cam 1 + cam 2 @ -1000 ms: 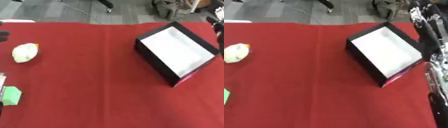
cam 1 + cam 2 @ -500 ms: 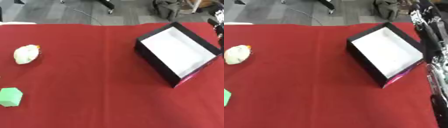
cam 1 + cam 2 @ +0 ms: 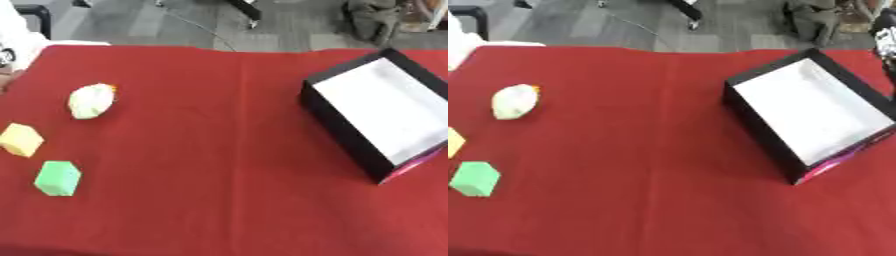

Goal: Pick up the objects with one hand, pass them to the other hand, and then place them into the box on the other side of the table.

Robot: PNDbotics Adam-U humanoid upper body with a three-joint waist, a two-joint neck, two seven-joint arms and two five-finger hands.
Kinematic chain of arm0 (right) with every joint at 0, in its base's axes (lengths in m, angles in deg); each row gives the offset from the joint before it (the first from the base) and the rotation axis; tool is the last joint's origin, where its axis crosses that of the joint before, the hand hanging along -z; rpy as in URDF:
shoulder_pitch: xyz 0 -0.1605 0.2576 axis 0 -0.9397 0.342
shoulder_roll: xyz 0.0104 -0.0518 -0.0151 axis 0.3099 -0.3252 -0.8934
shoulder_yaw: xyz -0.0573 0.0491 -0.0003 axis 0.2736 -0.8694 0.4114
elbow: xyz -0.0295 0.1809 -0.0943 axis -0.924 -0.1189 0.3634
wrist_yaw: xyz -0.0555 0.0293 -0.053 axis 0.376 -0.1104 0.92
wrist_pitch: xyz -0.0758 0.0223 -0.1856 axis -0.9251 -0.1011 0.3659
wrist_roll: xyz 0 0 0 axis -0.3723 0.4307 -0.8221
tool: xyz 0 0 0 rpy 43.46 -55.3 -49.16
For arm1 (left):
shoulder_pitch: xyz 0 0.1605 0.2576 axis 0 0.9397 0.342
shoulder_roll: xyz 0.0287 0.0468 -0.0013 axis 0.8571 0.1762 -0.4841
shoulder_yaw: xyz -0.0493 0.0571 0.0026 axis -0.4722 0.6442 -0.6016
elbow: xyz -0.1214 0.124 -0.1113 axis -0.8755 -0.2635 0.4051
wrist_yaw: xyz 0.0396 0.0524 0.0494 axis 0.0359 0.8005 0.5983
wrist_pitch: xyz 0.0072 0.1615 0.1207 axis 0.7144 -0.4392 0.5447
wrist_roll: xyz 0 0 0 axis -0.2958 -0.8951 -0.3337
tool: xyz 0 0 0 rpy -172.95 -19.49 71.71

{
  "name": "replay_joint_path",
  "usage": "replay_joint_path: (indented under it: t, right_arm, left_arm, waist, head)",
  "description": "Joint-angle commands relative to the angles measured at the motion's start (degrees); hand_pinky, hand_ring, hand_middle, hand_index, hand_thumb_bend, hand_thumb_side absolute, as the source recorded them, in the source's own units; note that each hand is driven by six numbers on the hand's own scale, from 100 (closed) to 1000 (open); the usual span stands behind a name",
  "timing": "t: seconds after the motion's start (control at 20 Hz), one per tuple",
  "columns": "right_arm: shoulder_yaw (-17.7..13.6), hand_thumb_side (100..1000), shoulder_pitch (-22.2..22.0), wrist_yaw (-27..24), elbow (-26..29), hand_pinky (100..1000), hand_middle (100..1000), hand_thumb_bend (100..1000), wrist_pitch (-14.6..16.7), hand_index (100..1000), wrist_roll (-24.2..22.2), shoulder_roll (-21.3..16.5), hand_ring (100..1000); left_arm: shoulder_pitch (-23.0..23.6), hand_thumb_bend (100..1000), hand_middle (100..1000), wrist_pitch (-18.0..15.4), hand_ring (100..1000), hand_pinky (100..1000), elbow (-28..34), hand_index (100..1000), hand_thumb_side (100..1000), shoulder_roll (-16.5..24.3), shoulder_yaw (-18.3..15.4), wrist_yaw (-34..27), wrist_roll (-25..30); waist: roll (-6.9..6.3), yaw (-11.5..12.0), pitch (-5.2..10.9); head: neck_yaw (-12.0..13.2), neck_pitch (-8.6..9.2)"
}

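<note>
Worktop: red cloth filling most of my frame, bare through the middle.

Box: black walls, white floor, right side of the frame, turned at an angle with its long axis running from upper left to lower right; nothing in it that I can see.

Pale rounded object: off-white with a small orange bit at its upper end, left of centre, long axis tilted slightly from horizontal.

Green block: lower left, the nearest piece to my bottom edge.

Yellow block: far left, between the other two and just further out.

Key relation: all three objects lie on the left, the box well apart on the right, so I judge the left arm the nearer one for the pickup and the right for the drop.

Hands: neither shows its fingers, so I cannot tell how they stand. A dark bit of machinery at the upper right edge of the right eye view may be my right arm.

View difference: the left eye view shows the yellow block whole; the right eye view cuts it at the left edge.
</note>
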State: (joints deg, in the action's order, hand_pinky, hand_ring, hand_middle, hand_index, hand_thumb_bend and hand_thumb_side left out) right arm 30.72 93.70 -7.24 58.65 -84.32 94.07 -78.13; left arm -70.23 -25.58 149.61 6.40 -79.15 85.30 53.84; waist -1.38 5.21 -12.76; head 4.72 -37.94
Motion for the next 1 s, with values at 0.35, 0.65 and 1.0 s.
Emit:
replay_joint_path:
  t: [0.35,0.65,1.0]
  right_arm:
    - [-0.66,634,-0.58,1.13,1.2,1000,965,100,-0.05,1000,0.06,-2.05,1000]
    - [-0.93,633,-1.26,1.65,1.2,1000,964,100,0.09,1000,0.36,-2.17,1000]
    - [-0.88,632,-1.41,1.72,1.2,1000,961,100,0.13,1000,0.45,-2.13,1000]
  left_arm:
    - [-2.9,600,802,3.7,865,884,-2.93,915,503,3.14,-0.68,9.32,14.13]
    - [-4.36,650,808,4.84,890,917,-4.49,901,457,2.71,0.29,15.21,19.83]
    - [-5.7,532,827,5.3,926,967,-8.0,907,307,1.73,0.99,21.95,25.47]
  waist:
    - [0.26,0.97,0.68]
    - [0.64,1.43,0.24]
    - [0.72,1.43,0.17]
  head:
    - [0.15,-0.2]
    - [-1.18,-0.88]
    - [-2.01,-0.5]
